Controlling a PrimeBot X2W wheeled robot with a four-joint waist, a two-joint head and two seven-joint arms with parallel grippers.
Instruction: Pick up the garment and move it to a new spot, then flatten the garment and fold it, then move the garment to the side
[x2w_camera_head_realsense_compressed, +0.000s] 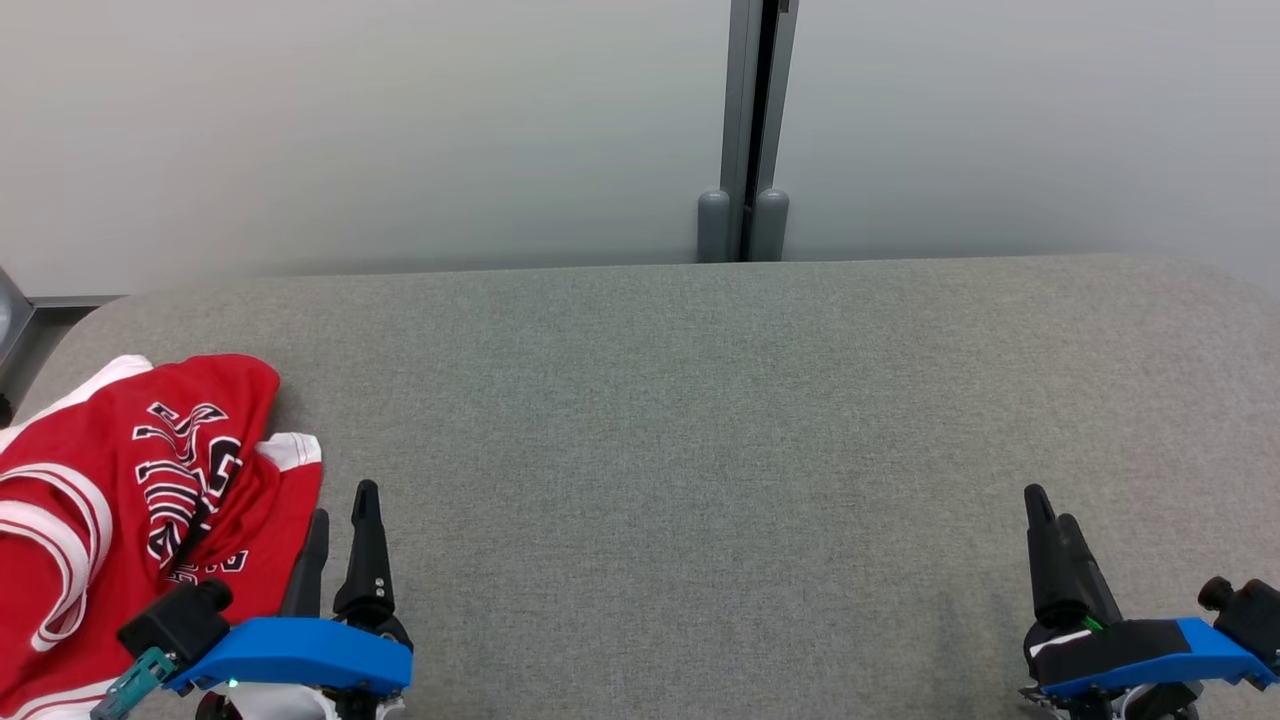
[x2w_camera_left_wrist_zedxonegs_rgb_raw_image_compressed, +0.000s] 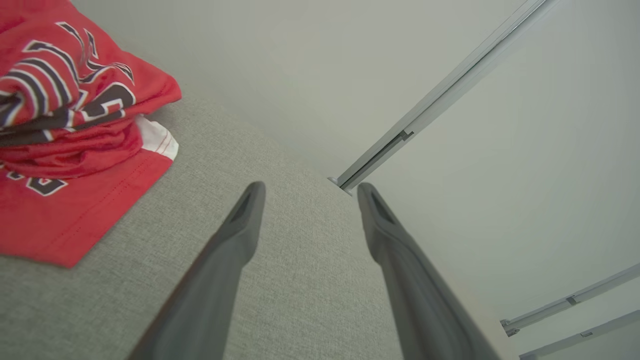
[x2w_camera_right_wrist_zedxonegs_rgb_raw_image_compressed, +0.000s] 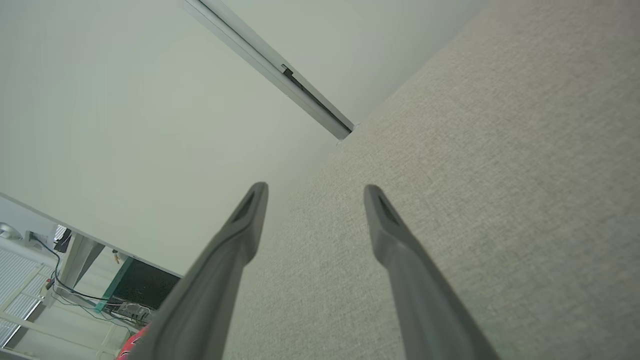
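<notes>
Red garment (x2w_camera_head_realsense_compressed: 140, 500), crumpled in a loose heap at the near left corner of the grey fabric-covered desk (x2w_camera_head_realsense_compressed: 700, 420), partly running out of the head view at the left and bottom edges. Sports-jersey look: bright red cloth, white bands of trim, black lettering outlined in white, too creased to read. From the left wrist view, garment (x2w_camera_left_wrist_zedxonegs_rgb_raw_image_compressed: 75, 125) bunched into several soft layers, a white-edged opening poking out to one side, one flat stitched hem lying on the desk.

Judged from this: no step of the task begun. Not yet lifted, not yet carried to a new spot, not flattened, not folded, not set aside. All of it left to do.

Left end effector (x2w_camera_head_realsense_compressed: 343, 503) just beside the garment's right edge, near it but seemingly not touching, fingers spread wide with nothing between them; same wide gap in its own wrist view (x2w_camera_left_wrist_zedxonegs_rgb_raw_image_compressed: 310, 187), bare desk underneath. Right end effector (x2w_camera_head_realsense_compressed: 1050, 505) well apart, at the lower right over open desk, likewise spread wide and holding nothing (x2w_camera_right_wrist_zedxonegs_rgb_raw_image_compressed: 315, 188).

Beyond the desk's far edge, a plain pale wall (x2w_camera_head_realsense_compressed: 400, 130) with a grey vertical post (x2w_camera_head_realsense_compressed: 745, 130).
</notes>
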